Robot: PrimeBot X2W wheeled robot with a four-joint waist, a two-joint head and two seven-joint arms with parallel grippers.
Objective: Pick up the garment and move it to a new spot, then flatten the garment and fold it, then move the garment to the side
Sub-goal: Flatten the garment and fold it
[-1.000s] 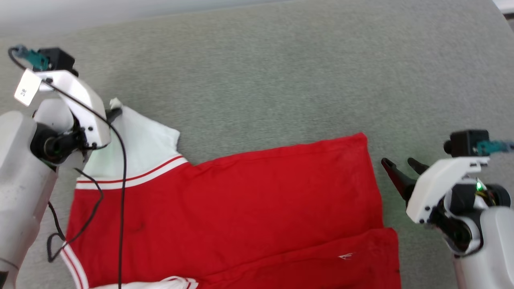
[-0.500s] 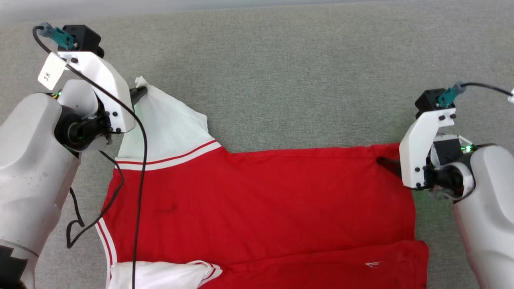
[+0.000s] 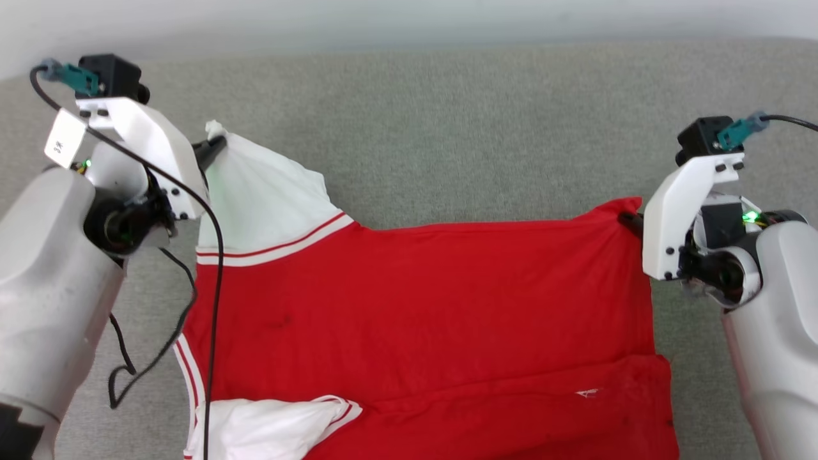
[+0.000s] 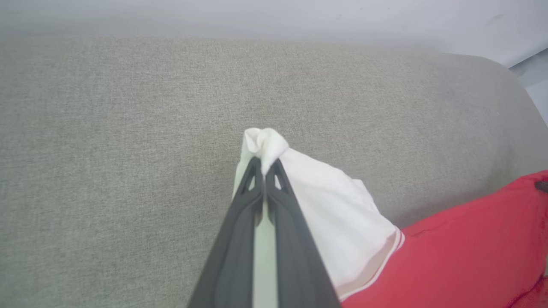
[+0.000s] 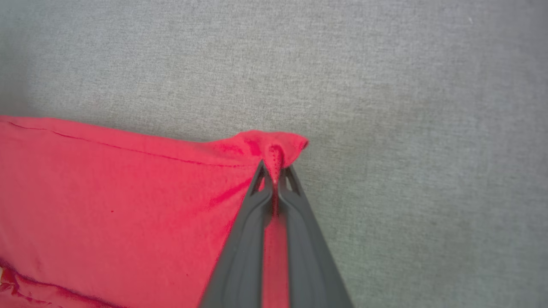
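Now, garment [image 3: 422, 300] on grey upholstery [image 3: 447, 128], left claw [image 3: 214, 145], right claw [image 3: 629, 220] clamping, cable [image 3: 216, 255] overlapping

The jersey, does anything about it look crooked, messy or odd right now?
Yes. The jersey isn't flat: its near white sleeve lies crumpled, and a fold runs along the near edge. A faint dark smudge marks the red cloth. The left gripper and right gripper pinch its far corners.
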